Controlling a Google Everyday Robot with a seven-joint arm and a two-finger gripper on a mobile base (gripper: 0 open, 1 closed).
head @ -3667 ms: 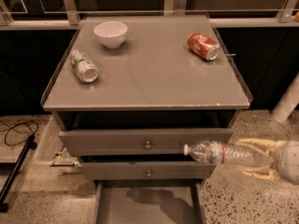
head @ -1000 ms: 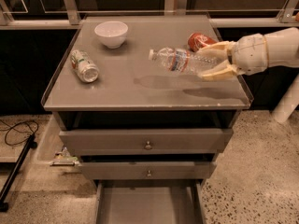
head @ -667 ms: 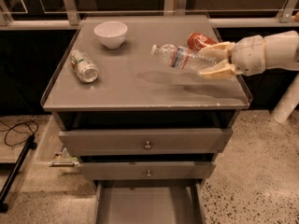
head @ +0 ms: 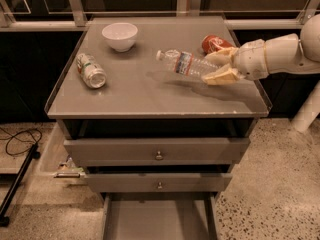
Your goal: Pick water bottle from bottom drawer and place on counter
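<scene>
The water bottle [head: 184, 63], clear with a red-and-white label and white cap, lies almost level in my gripper [head: 216, 66], cap pointing left. The gripper reaches in from the right and is shut on the bottle's base end, holding it just above the middle-right of the counter [head: 135, 96]. The bottle's shadow falls on the counter below it. The bottom drawer [head: 159, 219] is pulled open at the bottom of the view, and its grey floor shows bare.
A white bowl [head: 120, 36] stands at the counter's back left. A silver-green can [head: 91, 70] lies on the left. A red soda can [head: 216, 43] lies at the back right, just behind the gripper. Two knobbed drawers [head: 159, 155] are closed. Cables lie on the floor left.
The gripper has carried the bottle from beside the drawers up over the counter. In the last second it has barely shifted, the bottle hovering slightly to the left above the counter.
</scene>
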